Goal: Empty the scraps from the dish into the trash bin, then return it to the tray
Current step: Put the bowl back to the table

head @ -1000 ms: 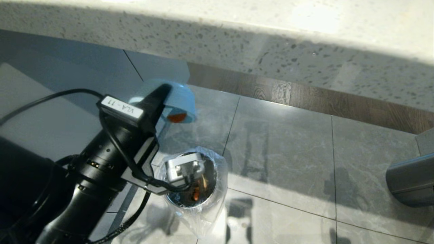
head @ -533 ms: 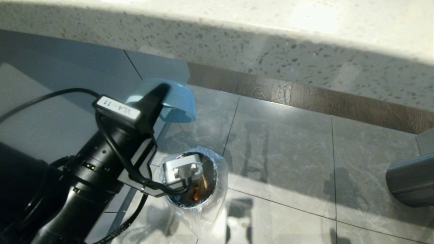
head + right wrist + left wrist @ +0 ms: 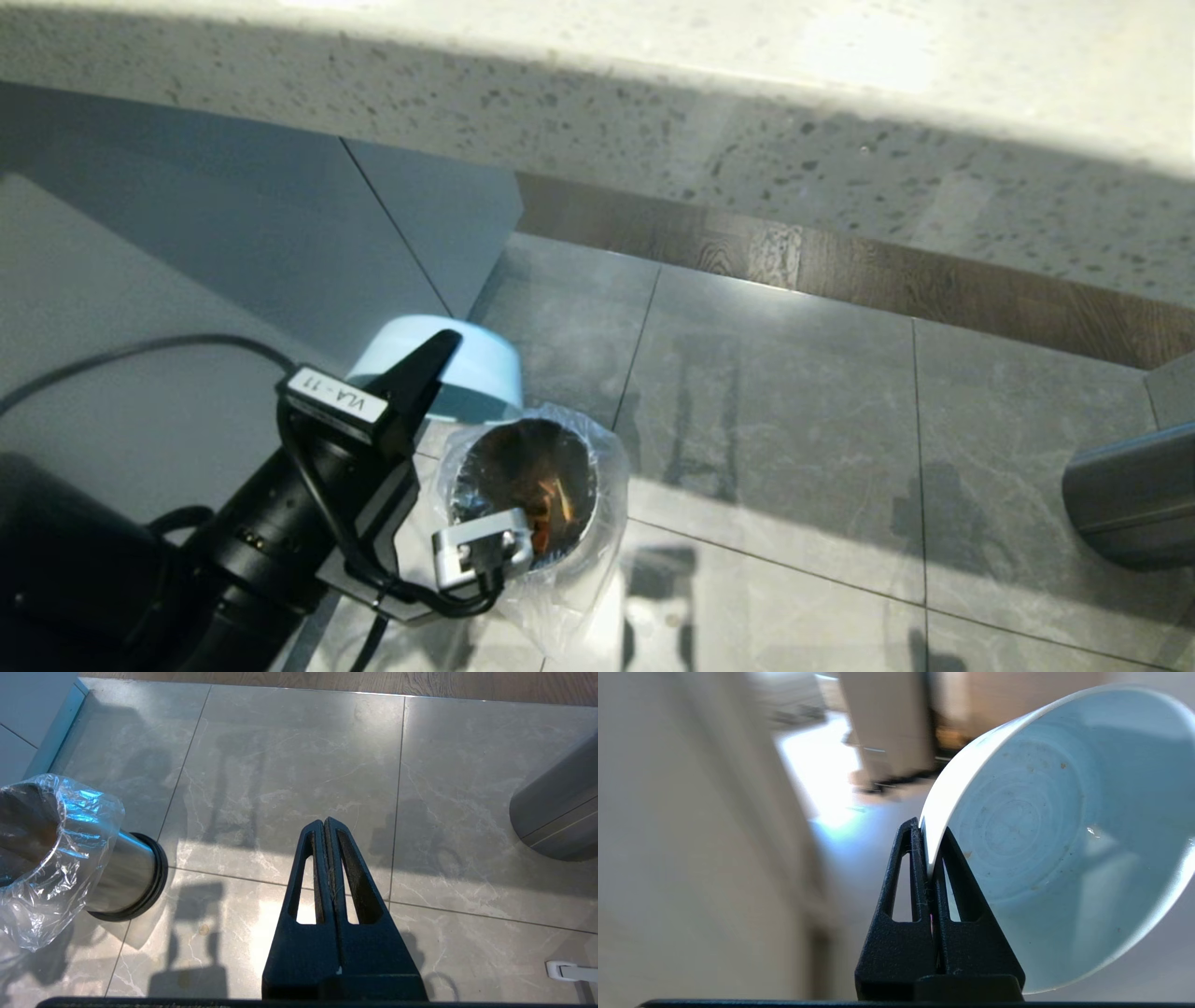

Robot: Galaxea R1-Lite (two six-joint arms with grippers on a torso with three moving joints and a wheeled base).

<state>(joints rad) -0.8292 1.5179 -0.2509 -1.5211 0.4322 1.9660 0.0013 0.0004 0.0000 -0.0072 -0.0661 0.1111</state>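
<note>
Dish (image 3: 467, 369) upturned beside trash bin (image 3: 527, 485); dark cylinder (image 3: 1134, 504) well apart.

Dish (image 3: 467, 373) just behind trash bin (image 3: 560, 551), scraps (image 3: 546, 504) in bin, on floor (image 3: 794, 448).

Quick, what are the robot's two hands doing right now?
Left tool: shut on the rim of the small glossy pale blue bowl, which looks empty.
Right tool: shut, holding nothing, over the grey floor tiles.
</note>
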